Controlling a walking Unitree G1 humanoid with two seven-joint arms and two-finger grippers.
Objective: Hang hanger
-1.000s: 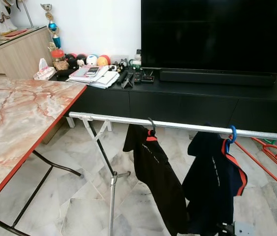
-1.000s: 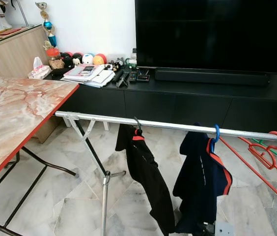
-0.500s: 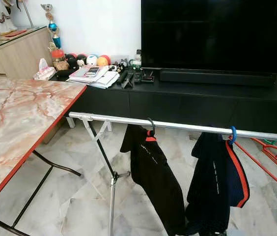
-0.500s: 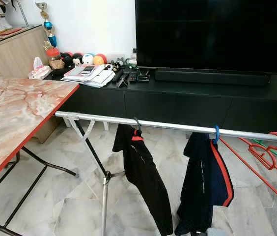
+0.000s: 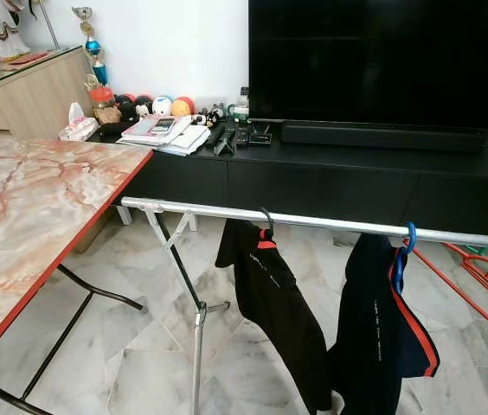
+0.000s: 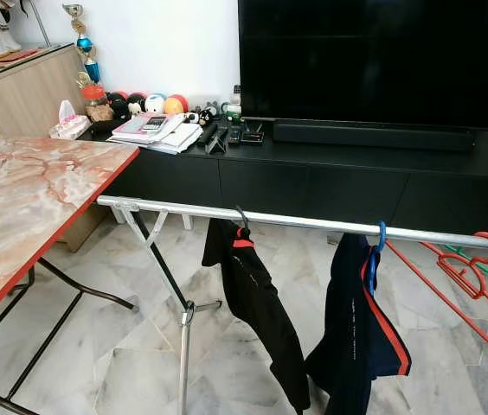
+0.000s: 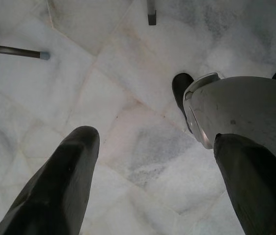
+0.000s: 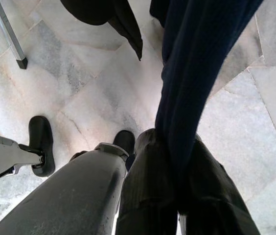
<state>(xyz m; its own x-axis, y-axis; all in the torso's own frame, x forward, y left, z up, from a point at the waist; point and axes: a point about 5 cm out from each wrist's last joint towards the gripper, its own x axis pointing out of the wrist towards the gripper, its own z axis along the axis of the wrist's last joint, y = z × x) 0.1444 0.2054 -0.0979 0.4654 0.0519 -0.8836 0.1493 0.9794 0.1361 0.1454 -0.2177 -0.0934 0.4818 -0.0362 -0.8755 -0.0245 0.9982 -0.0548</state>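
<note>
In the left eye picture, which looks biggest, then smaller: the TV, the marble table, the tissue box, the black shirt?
1. TV
2. Marble table, though it sits nearer the camera, so real size is unsure
3. Black shirt
4. Tissue box

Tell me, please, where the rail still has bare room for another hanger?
The rail is bare from its left end to the black hanger, and again between that and the blue hanger. Right of the blue hanger it is crowded: red hangers lean at the rail's right end.
</note>
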